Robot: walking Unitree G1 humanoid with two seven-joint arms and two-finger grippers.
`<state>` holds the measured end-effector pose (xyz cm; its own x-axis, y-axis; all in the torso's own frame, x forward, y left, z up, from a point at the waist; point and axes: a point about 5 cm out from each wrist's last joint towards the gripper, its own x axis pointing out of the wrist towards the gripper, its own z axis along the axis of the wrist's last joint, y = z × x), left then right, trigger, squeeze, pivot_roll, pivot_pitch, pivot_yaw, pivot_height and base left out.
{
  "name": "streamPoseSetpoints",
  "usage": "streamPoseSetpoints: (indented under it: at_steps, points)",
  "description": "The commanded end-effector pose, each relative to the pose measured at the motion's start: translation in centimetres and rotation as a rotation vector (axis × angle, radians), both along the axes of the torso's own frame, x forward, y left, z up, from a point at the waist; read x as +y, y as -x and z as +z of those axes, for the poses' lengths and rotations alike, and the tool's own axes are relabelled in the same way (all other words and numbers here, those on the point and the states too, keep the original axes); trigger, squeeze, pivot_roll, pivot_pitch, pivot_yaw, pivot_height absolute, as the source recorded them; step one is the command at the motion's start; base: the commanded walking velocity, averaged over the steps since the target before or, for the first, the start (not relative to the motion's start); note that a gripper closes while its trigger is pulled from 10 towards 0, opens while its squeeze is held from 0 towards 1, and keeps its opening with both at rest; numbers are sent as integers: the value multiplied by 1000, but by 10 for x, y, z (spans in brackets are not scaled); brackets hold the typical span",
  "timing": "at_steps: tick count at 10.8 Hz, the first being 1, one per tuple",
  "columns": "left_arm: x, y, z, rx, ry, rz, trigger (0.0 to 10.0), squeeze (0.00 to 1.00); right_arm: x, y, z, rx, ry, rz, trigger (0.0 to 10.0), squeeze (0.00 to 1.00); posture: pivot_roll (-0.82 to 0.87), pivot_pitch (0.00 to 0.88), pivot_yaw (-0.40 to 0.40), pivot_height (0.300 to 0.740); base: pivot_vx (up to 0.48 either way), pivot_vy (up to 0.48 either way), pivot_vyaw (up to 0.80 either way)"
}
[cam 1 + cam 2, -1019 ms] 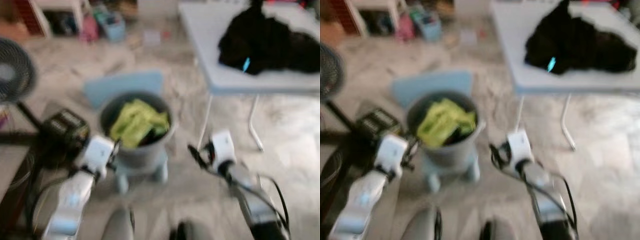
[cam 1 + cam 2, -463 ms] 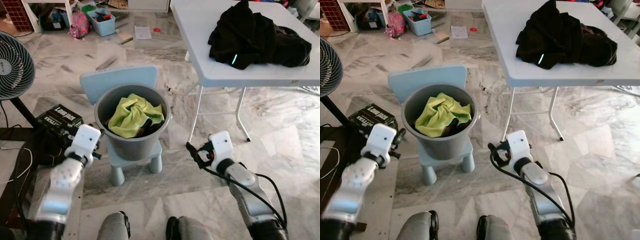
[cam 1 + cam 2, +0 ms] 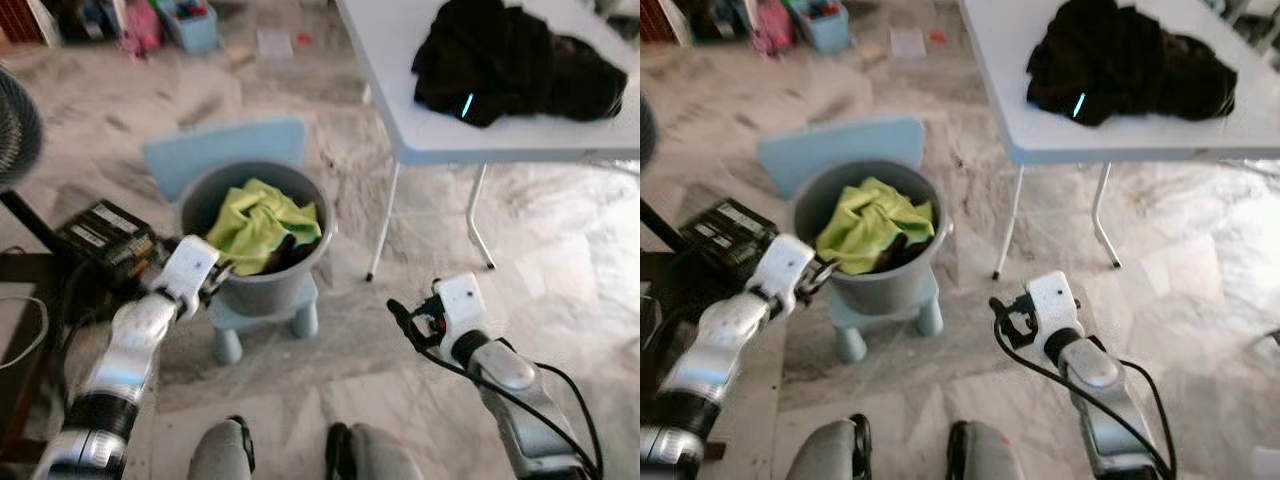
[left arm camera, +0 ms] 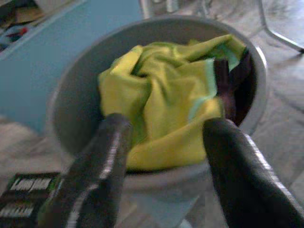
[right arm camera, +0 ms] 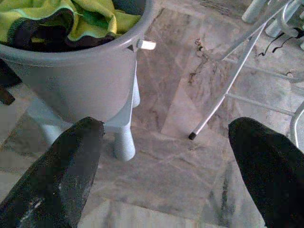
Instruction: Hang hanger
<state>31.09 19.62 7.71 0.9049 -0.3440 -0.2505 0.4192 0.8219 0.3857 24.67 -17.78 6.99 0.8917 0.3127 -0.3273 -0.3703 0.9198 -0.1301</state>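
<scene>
One grey plastic bucket (image 3: 262, 272), round, smooth-walled, on one pale blue stool (image 3: 232, 160) with stubby legs. Inside, one crumpled yellow-green cloth (image 3: 258, 222) and a dark brown, curved piece, maybe the hanger (image 4: 231, 80), at the near right side; cannot tell for sure.

Two grippers. Left gripper (image 4: 164, 156) just at the bucket's near rim, two black fingers (image 4: 97, 173) spread wide, holding nothing. Right gripper (image 5: 166, 166) low over the floor, right of the stool, fingers (image 5: 57, 175) likewise wide apart and empty.

One white folding table (image 3: 420, 120) on thin metal legs, right of the bucket, with one heap of black clothing (image 3: 515, 60) on top, a small cyan mark on it. One black box (image 3: 105, 235) with white lettering on the floor to the left. One fan (image 3: 18, 125) at the left edge. Marbled grey floor (image 3: 590, 270) tiles, glossy.

Left wrist view: cloth folds and the brown piece up close. Right wrist view: bucket's outer wall, a white handle peg (image 5: 148, 45), a table leg tip. Eye views: whole layout, slightly blurred.
</scene>
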Motion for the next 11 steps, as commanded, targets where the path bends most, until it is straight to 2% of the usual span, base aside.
streamPoseSetpoints:
  at_steps: [1,3,5,6,7,11]
  points:
    - [-3,-3,-1,0,-17,-25,10000,1000,-8,5,2,7,15,-21,10000,0,-158,221,-109,740,0,0,0]
    - [1,-14,1,16,-47,-26,10000,1000,-14,14,4,25,30,-24,10000,0,-189,245,-122,740,0,0,0]
    - [1,-18,-1,47,-43,-59,10000,1000,-18,20,5,43,43,-22,10000,0,-205,255,-128,740,0,0,0]
    - [-4,-18,-6,111,-46,-122,10000,1000,-19,23,6,55,50,-21,10000,0,-207,255,-128,740,0,0,0]
    - [-4,-18,-7,126,-47,-140,10000,1000,-19,24,6,57,54,-19,10000,0,-207,255,-128,740,0,0,0]
    - [14,-23,-6,172,-118,-123,10000,1000,-18,25,6,66,63,-11,10000,0,-208,248,-129,740,0,0,0]
